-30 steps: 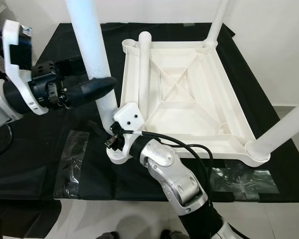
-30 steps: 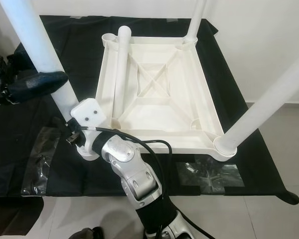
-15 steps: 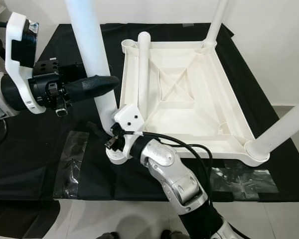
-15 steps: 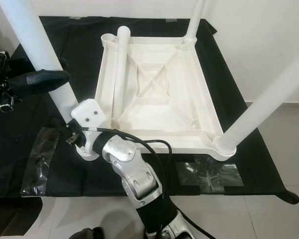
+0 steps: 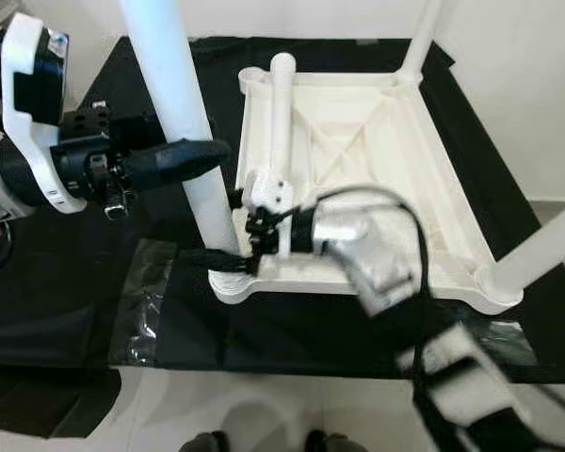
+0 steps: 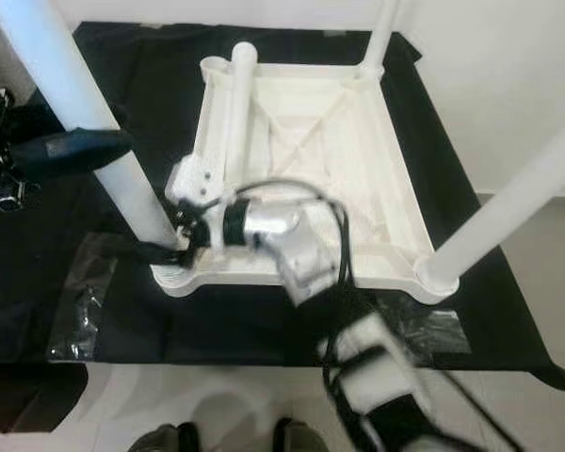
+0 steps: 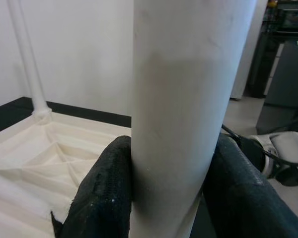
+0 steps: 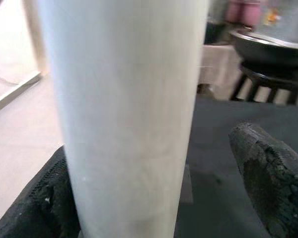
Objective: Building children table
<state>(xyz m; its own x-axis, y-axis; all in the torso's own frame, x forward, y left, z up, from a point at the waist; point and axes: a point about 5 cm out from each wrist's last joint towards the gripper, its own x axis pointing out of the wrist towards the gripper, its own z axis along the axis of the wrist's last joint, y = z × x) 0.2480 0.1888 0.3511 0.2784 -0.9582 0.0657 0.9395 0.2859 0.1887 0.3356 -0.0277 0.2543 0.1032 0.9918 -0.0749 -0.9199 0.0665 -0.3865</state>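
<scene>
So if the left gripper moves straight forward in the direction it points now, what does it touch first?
Nothing new: the left gripper already has its jaws pressed on both sides of the upright white table leg, so that leg blocks the line. Past it lies the upturned white tabletop, though depth is hard to judge.

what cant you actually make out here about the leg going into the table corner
- Whether the leg is fully seated in the corner socket: eye views, the right gripper covers the joint.
- Right arm detail: motion-blurred in both eye views.
- The leg's top end: cut off by the upper edge.
- Right gripper's grip: right wrist view, one finger stands apart from the leg.
- Left gripper clamps the leg; the leg fills its wrist view, hiding the socket.
</scene>
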